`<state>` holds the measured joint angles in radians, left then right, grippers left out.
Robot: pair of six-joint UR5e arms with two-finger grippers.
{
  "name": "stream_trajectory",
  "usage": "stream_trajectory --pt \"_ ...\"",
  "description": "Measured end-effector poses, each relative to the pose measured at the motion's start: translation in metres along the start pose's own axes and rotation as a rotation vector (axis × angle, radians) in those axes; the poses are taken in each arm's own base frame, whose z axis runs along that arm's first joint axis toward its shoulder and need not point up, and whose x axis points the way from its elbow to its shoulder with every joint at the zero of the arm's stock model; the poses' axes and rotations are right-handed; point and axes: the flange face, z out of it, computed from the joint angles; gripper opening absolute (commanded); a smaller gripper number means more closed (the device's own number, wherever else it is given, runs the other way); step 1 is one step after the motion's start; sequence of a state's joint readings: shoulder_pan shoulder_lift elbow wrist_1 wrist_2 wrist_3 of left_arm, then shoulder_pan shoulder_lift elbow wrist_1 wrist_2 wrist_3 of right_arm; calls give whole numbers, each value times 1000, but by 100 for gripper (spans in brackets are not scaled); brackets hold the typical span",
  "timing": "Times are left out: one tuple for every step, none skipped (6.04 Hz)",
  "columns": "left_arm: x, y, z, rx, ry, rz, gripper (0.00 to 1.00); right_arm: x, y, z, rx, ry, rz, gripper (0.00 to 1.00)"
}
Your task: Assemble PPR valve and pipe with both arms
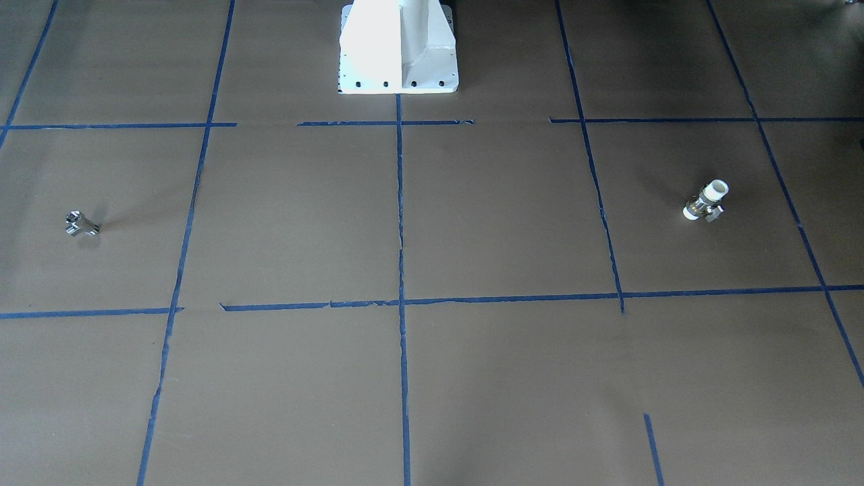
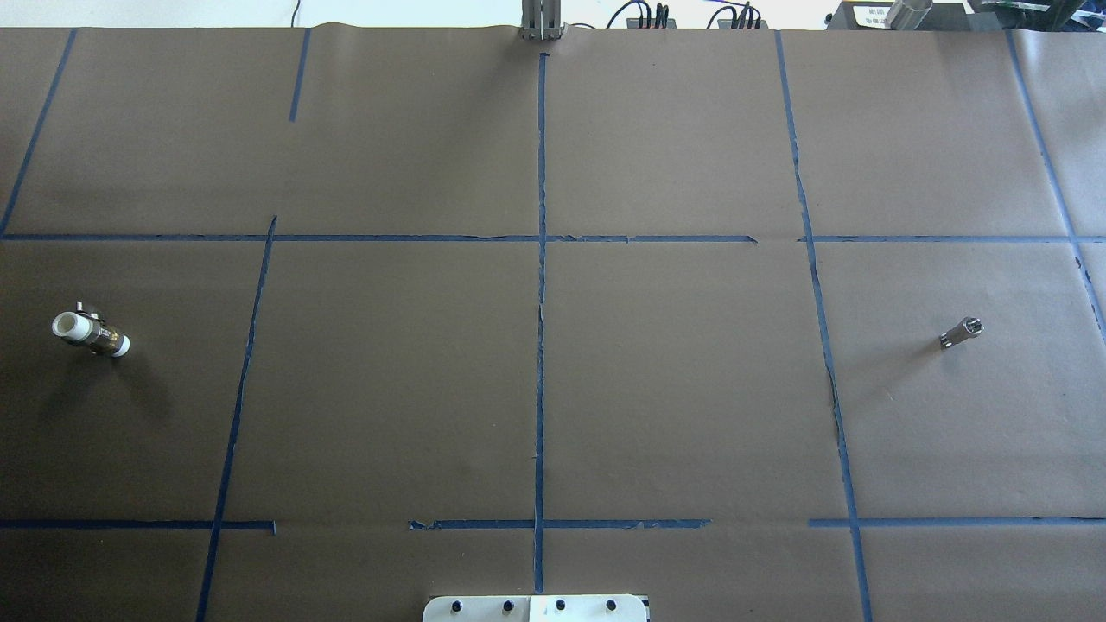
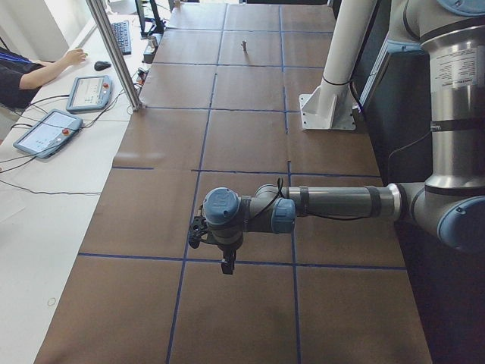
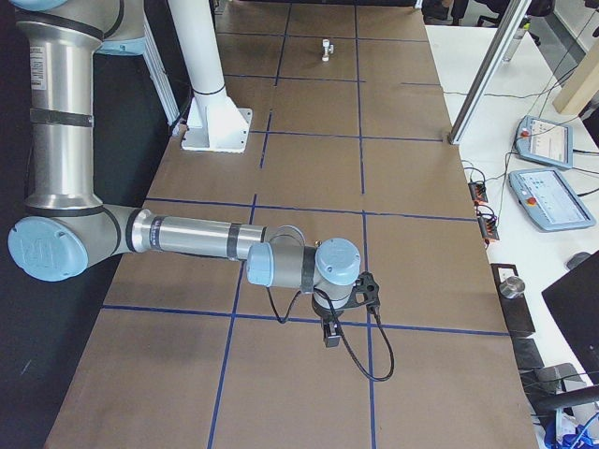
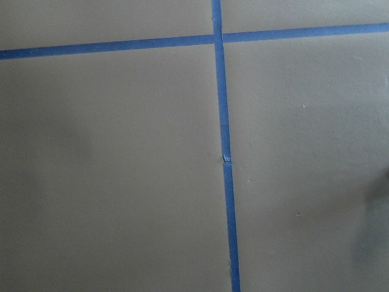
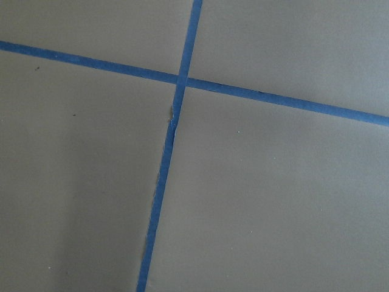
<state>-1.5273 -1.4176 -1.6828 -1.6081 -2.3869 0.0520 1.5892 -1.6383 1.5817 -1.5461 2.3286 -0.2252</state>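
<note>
The PPR valve, white with a metal band, lies on the brown paper on the robot's left side; it also shows in the overhead view and far off in the exterior right view. The pipe, a small chrome T-shaped fitting, lies on the robot's right side, as the overhead view and the exterior left view also show. My left gripper and right gripper show only in the side views, pointing down above the table. I cannot tell whether they are open or shut. Both wrist views show only paper and tape.
The white pedestal base stands at the robot's edge of the table. Blue tape lines form a grid on the brown paper. An operator's arm, tablets and an aluminium post are at the far side.
</note>
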Motion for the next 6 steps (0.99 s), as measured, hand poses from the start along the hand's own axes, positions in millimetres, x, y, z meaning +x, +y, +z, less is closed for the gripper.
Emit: stream_trajectory --pt "1 0 -1 1 0 1 100 0 0 0 1 0 -1 100" --pt "3 -1 -3 5 0 6 100 -2 -1 -2 6 0 -5 100" --pt "8 -2 -7 10 0 13 100 -7 -3 -8 19 2 -17 100" --pt "13 -4 -10 18 1 20 100 -12 -3 -13 29 4 -25 100" --pt "24 -13 -21 45 0 46 100 -18 -4 -20 43 7 -37 100" --pt "42 -29 -39 84 -4 85 100 -27 -7 -30 62 8 -52 100"
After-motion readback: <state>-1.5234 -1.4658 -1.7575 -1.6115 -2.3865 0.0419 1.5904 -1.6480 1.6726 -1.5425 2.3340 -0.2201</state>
